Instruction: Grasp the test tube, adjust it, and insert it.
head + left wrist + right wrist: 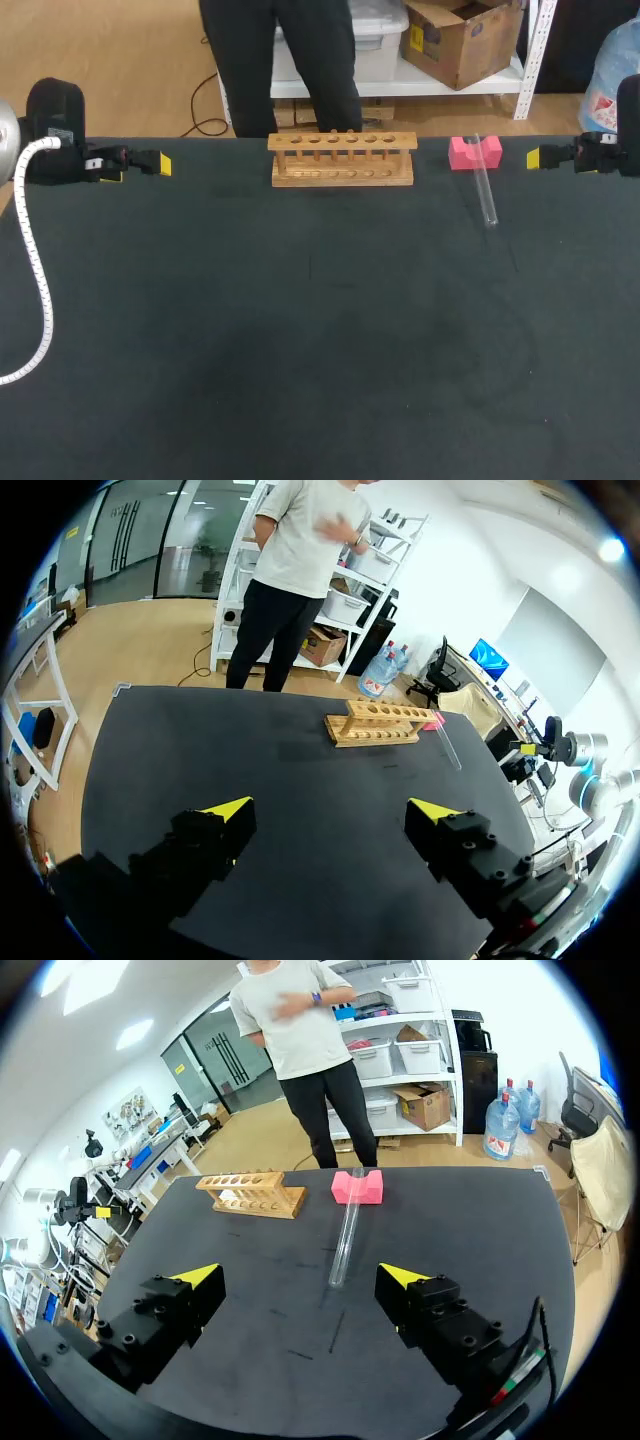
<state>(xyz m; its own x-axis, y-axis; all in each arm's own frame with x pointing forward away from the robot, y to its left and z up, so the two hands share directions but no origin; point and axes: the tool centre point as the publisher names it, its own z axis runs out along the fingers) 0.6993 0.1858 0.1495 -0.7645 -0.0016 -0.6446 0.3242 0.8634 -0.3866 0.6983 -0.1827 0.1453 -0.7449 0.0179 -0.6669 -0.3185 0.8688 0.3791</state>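
Test tube (346, 1230) lies ahead of parted right jaws.

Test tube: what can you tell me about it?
The test tube is a long, clear tube, glass or plastic by its look, seemingly empty. It lies tilted: its far end rests in the notch of the pink block, its near end on the dark table. Nothing else touches it.

Left arm (55, 125) and right arm (615, 150) are cut off.

Left end effector (330, 810) and right end effector (298, 1276) hover, both spread wide.
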